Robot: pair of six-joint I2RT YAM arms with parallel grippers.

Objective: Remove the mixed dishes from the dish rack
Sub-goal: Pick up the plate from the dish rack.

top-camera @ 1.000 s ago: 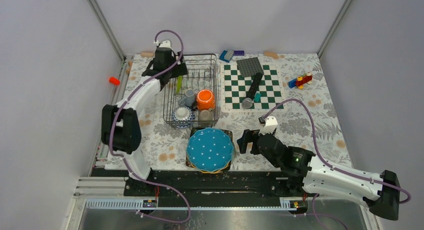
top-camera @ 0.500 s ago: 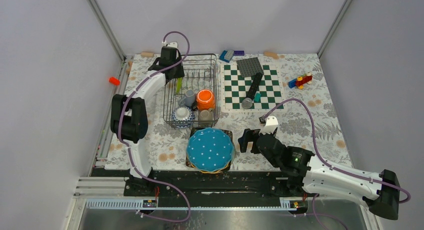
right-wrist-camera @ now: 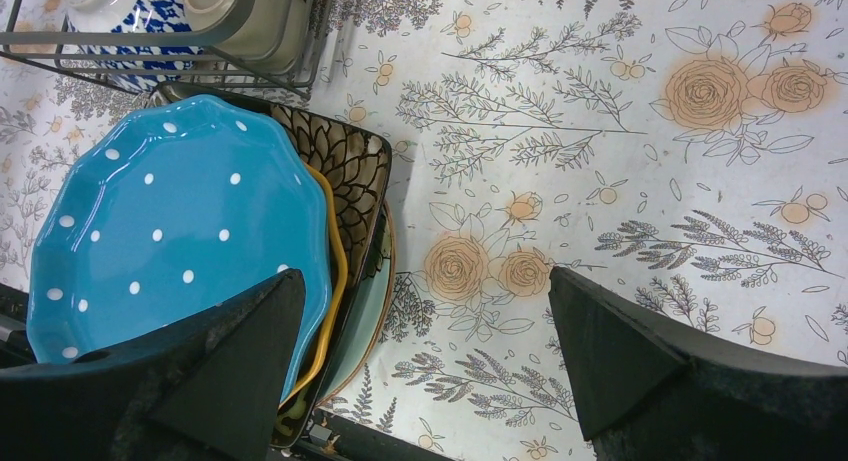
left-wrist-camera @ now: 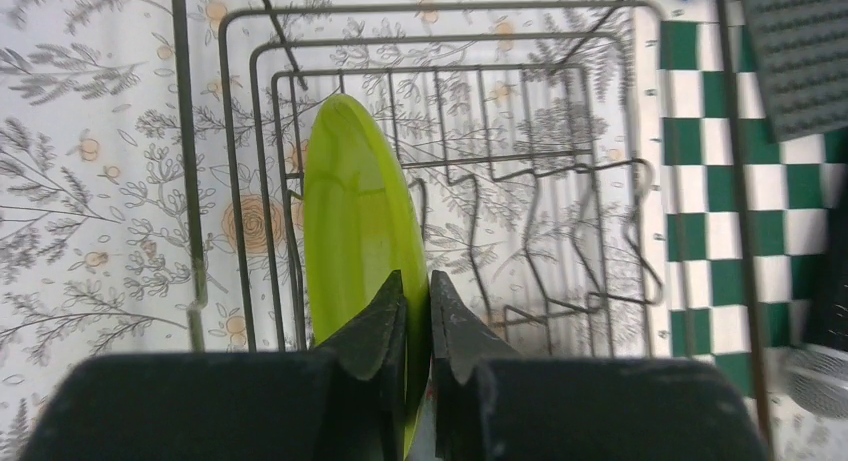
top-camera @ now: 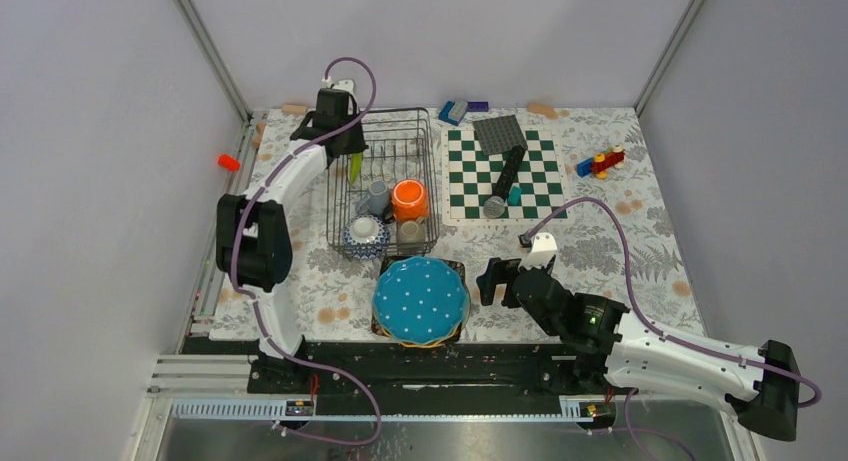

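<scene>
The left arm's tool [left-wrist-camera: 418, 311] is clamped on the rim of a lime green round plate [left-wrist-camera: 355, 211]. The plate stands upright on edge at the left side of the dark wire dish rack [top-camera: 400, 146]. An orange mug [top-camera: 409, 197], a small grey cup [top-camera: 376, 195] and a blue patterned bowl [top-camera: 366, 233] sit in the rack's near half. The right arm's tool [right-wrist-camera: 425, 273] hangs with its fingers wide apart, holding nothing. It is just beside a stack of plates [right-wrist-camera: 352, 171], topped by a blue white-dotted plate [right-wrist-camera: 180, 241], on the flowered worktop [right-wrist-camera: 650, 181].
</scene>
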